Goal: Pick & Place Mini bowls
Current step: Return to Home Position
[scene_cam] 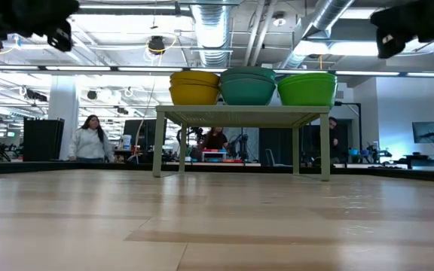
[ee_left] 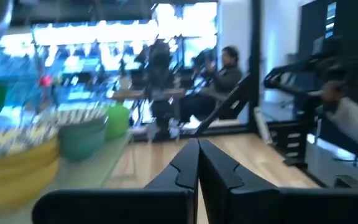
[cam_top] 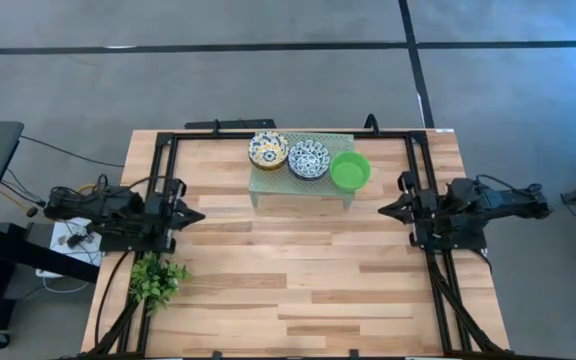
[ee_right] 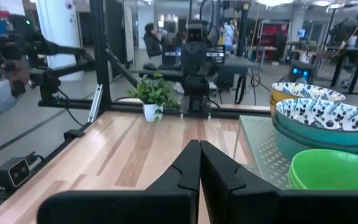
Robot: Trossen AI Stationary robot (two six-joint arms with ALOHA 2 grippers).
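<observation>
Mini bowls (cam_top: pixel 308 159), small round patterned and green stacks, are sitting between closed, empty left jaws and right jaws, nearer the right.

no readable text, label or number shows anywhere.

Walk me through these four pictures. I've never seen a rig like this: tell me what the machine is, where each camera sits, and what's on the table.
It is a robot with two dark arms at a wooden table. One picture looks straight down, one looks level across the tabletop, and two come from cameras on the wrists. The left gripper and right gripper hang at the table's sides, both shut, holding nothing. On a pale green rack at the far edge stand the mini bowls, sorted by colour: yellow stack, teal stack, green stack. A small plant sits near the left arm.
</observation>
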